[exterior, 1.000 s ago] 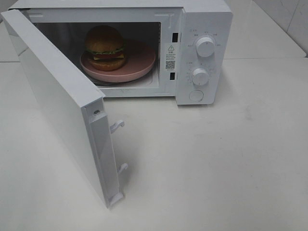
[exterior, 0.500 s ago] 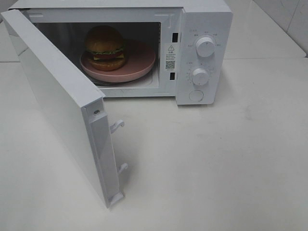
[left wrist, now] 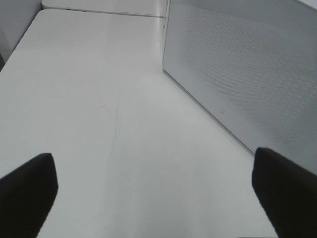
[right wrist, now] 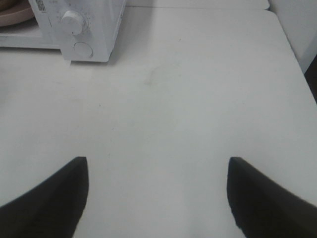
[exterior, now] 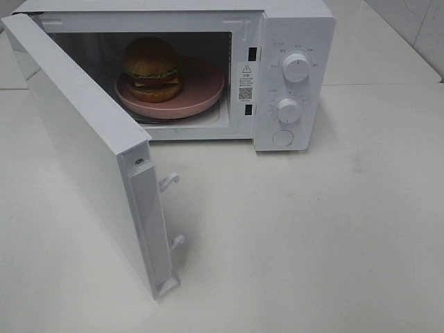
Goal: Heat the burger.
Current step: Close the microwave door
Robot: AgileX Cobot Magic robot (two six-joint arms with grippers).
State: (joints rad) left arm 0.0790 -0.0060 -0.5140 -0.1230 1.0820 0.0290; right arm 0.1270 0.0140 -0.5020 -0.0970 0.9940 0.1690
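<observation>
Nothing has moved: the burger (exterior: 151,68) waits inside the microwave (exterior: 295,31), upper left, its door (exterior: 83,152) not yet closed; the left gripper (left wrist: 153,166) and the right gripper (right wrist: 157,163) stand wide, empty

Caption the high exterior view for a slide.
Burger on pink plate inside white microwave, door swung wide open.

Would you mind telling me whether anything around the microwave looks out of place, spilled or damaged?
Nothing looks spilled or damaged. The burger sits upright but off-centre on the pink plate, toward its left side in the high view, inside the microwave, whose door stands wide open.
</observation>
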